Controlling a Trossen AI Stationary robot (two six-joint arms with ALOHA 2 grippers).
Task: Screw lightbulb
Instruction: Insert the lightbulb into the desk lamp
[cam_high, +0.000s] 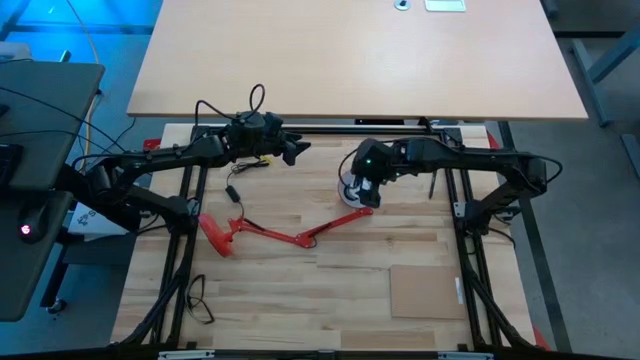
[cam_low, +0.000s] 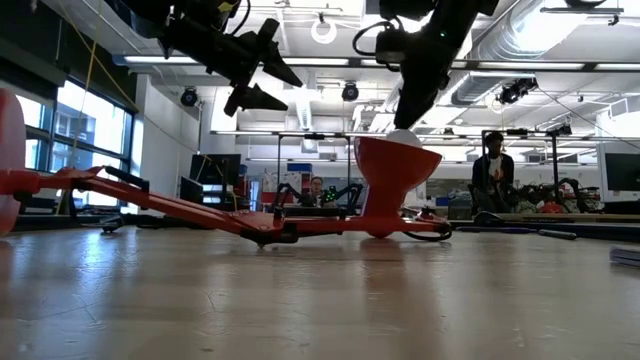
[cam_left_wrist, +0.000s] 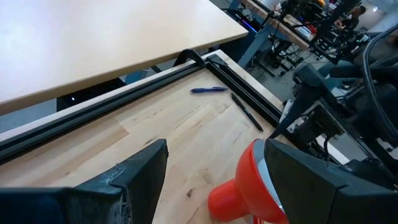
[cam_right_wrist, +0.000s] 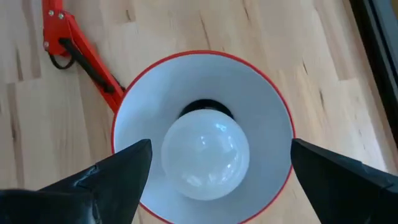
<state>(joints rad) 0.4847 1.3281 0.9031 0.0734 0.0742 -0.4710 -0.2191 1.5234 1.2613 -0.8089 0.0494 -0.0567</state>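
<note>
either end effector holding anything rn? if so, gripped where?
Nothing held. Right end effector is open above the lightbulb in the lamp shade, fingers clear of it. Left end effector open, empty.

1. The table is light wood planks, framed by dark rails.
2. A red lamp lies folded on it: its base toward the left arm's side, its jointed arm zigzagging across the middle, its shade standing mouth-up near the right arm.
3. A black cable trails from the lamp over the wood.
4. A brown square (cardboard, by its look) lies flat near the front right corner.
5. A blue pen and a black pen lie near the back rail, close together.
6. Another black wire loop lies at the front left.
</note>
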